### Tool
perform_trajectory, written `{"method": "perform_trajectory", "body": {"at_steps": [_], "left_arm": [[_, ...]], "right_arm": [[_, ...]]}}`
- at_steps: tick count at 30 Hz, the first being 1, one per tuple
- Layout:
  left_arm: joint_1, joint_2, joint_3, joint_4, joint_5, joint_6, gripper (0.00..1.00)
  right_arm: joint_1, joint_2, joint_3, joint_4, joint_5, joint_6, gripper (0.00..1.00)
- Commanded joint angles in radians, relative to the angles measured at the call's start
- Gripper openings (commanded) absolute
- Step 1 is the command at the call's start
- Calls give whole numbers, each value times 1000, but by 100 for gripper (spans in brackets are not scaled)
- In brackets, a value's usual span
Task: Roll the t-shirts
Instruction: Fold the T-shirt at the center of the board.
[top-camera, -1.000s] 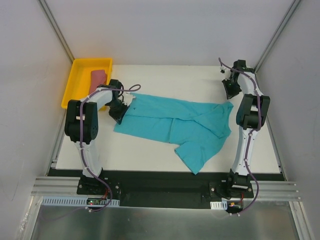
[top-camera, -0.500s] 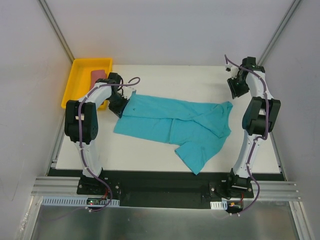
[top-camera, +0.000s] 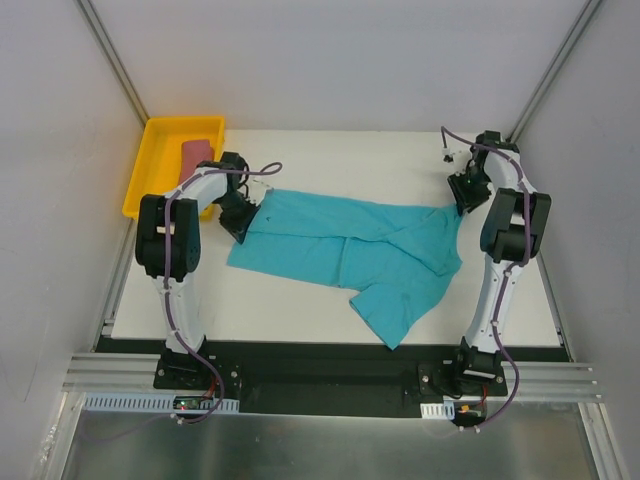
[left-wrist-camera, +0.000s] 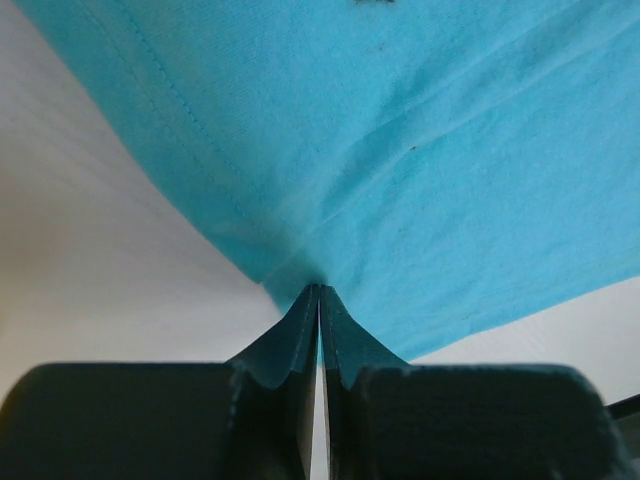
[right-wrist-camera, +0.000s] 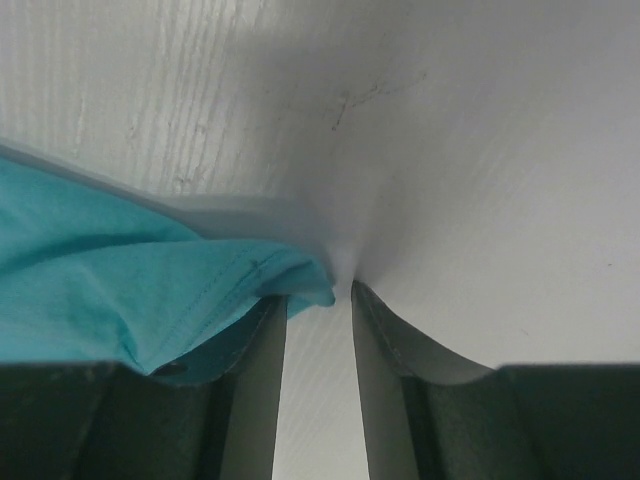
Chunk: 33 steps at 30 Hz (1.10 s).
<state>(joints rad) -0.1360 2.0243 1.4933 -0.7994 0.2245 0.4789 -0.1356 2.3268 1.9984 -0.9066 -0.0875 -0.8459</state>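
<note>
The teal t-shirt (top-camera: 340, 240) lies long left to right, the left gripper (left-wrist-camera: 318, 292) shut at its left edge, its far-right corner's tip between the fingers of the narrowly parted right gripper (right-wrist-camera: 318, 312).

Two white-shelled arms (top-camera: 200, 188), black joint housings (top-camera: 160, 240), purple cables (top-camera: 262, 172) trailing alongside, black bases (top-camera: 180, 372), dark, seemingly matte pincer fingers (left-wrist-camera: 290, 340)

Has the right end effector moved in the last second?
Yes. The right end effector swung toward the table's far right corner, then returned nearer, to the teal t-shirt's corner.
</note>
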Motion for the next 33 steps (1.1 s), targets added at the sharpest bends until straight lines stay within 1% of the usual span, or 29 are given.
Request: {"method": "perform_trajectory", "body": {"at_steps": [1, 6, 10, 15, 17, 18, 19, 20, 21, 23, 24, 26, 29, 30, 32, 33], "left_arm": [[4, 33, 33, -32, -25, -10, 2], [4, 53, 65, -32, -36, -25, 0], [1, 79, 110, -35, -5, -65, 0], [-13, 77, 186, -53, 10, -80, 0], [-11, 62, 232, -90, 64, -91, 3], [-11, 42, 246, -98, 84, -95, 4], [-11, 31, 257, -110, 102, -103, 6], [-11, 22, 274, -128, 148, -103, 9], [-13, 11, 278, -136, 168, -105, 11], [-14, -16, 278, -145, 206, -109, 14], [-14, -28, 280, -147, 213, -112, 14], [-16, -38, 286, -149, 220, -118, 16], [-25, -41, 301, -146, 214, -115, 16], [-25, -32, 305, -147, 219, -115, 17], [-27, -16, 323, -146, 222, -125, 17], [-27, -3, 331, -146, 225, -128, 17]], "right_arm": [[14, 57, 97, -14, 49, -28, 34], [17, 155, 206, 46, 185, -56, 31], [19, 192, 244, 146, 193, -87, 30], [27, 218, 319, 207, 184, -71, 30], [24, 175, 309, 213, 186, -64, 30], [18, 152, 275, 224, 190, -61, 30], [13, 93, 252, 230, 193, -56, 31], [10, 62, 229, 238, 196, -39, 34], [1, 31, 174, 253, 213, -29, 38], [-5, -62, 125, 261, 229, 0, 47], [-12, -96, 82, 259, 233, 11, 49], [-12, -182, 37, 250, 215, 25, 52], [-9, -260, -18, 207, 146, 65, 54], [-3, -273, -26, 168, 68, 85, 54], [8, -291, -53, 131, -19, 87, 54], [22, -299, -61, 88, -129, 77, 54]]}}
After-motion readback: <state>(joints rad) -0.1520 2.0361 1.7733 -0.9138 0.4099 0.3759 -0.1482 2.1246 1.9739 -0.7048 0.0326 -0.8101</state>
